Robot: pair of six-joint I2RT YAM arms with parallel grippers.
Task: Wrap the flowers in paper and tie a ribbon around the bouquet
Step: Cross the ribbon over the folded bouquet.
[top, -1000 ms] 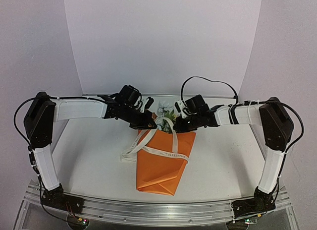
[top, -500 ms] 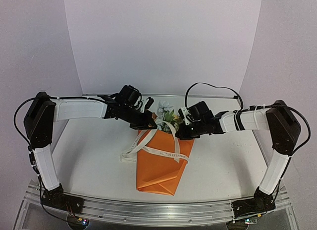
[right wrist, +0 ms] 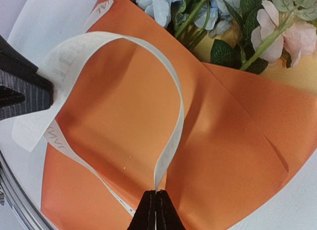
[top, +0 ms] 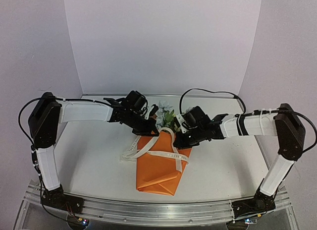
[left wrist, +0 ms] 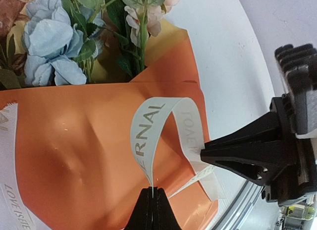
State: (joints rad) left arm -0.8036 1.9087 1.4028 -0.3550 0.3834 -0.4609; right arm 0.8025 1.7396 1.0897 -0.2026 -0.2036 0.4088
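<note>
White table [top: 223,160] and a pale lilac backdrop [top: 163,41] frame the work. The bouquet [top: 159,165] lies flat at the table's middle, blossoms pointing away from the arm bases. We see the orange paper [left wrist: 74,155] already folded into a cone around the flowers [left wrist: 49,41], whose blue and pink-cream heads and green leaves spill from its wide far mouth. The cream ribbon [left wrist: 148,126] crosses the cone below that mouth, with loose lengths trailing onto the table on the left.

We judge the wrap done and the tie in hand. Both arms reach in over the cone's upper part, each taking one end of a ribbon loop that arches up off the paper between them, the sort of hold a knot or bow needs.

The left gripper [left wrist: 153,200] has its jaws pressed together on one foot of that arch. The right gripper [right wrist: 156,200] pinches the other foot the same way, with no gap showing between its tips. Neither touches the flowers, and we cannot tell whether the tips brush the paper.
</note>
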